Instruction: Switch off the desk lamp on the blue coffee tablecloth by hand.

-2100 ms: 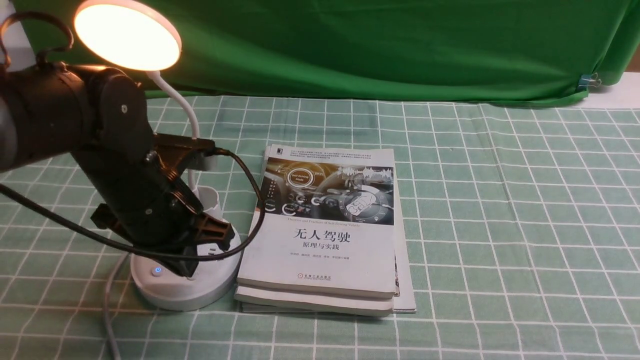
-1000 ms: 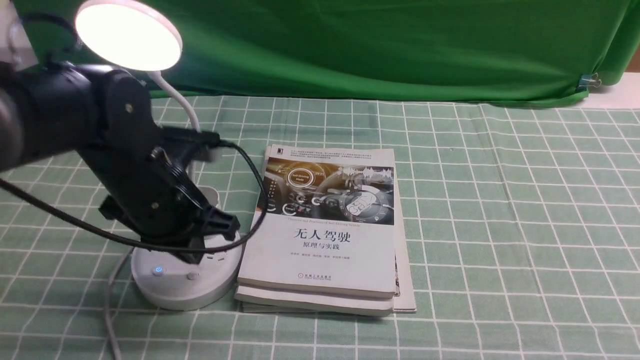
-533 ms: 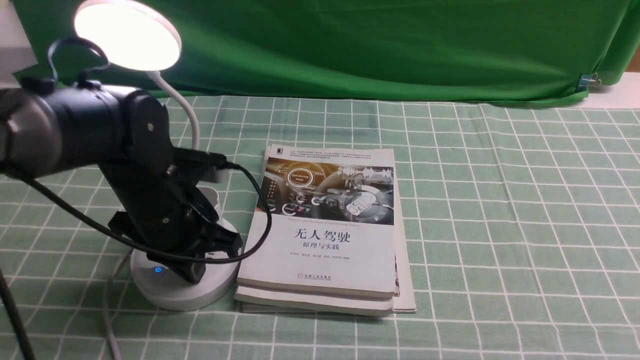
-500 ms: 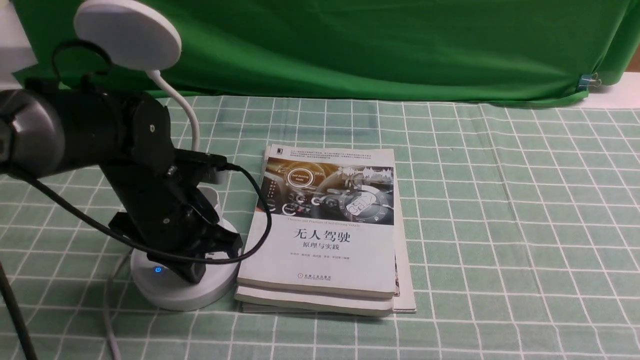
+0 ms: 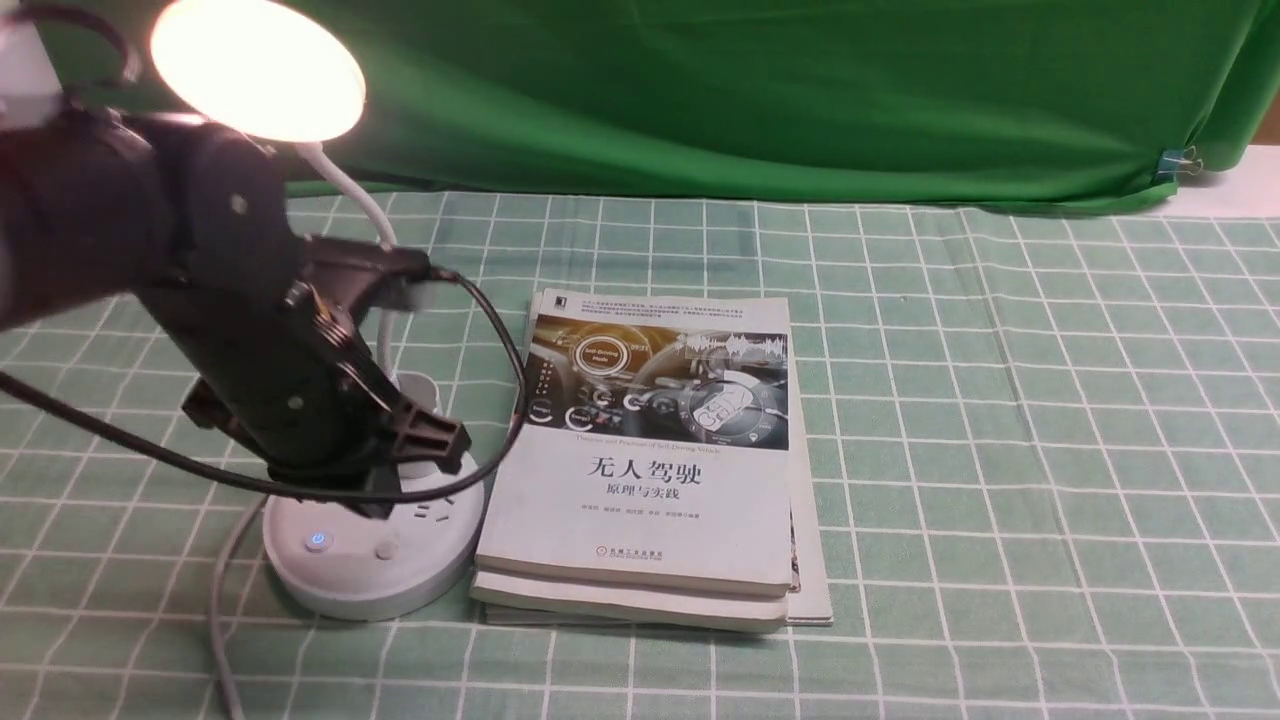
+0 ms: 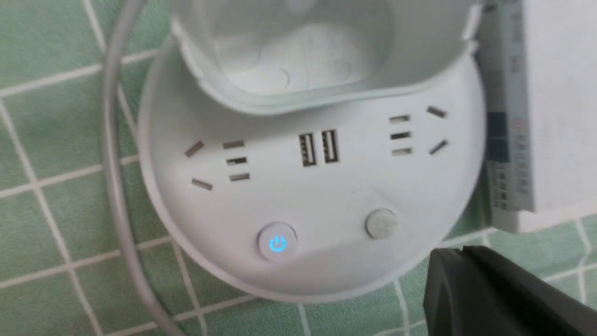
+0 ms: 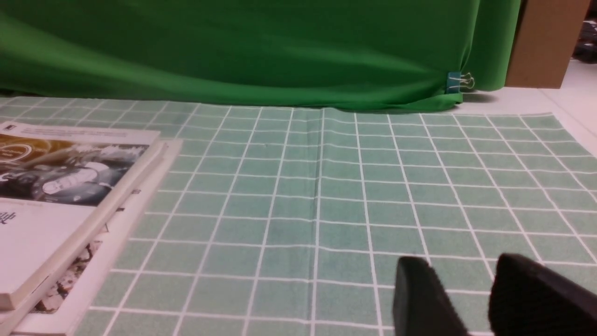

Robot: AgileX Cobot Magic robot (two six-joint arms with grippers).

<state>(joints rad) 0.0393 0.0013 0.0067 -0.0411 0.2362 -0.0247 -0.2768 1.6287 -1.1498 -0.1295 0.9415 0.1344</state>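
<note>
Near tabletop (image 5: 1235, 185) near-left corner: white disc-headed desk lamp (image 5: 255, 70) lit; black left gripper (image 5: 380, 500) over base (image 5: 370, 575), opening indiscernible; switch-off pending.

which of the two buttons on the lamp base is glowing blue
The button with the blue power symbol, the one nearer the grey cord; the other button, nearer the books, is plain and unlit.

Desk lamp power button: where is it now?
Front view, robot's left: power button glows blue on the desk lamp base, left of the plain button, by the left gripper.
</note>
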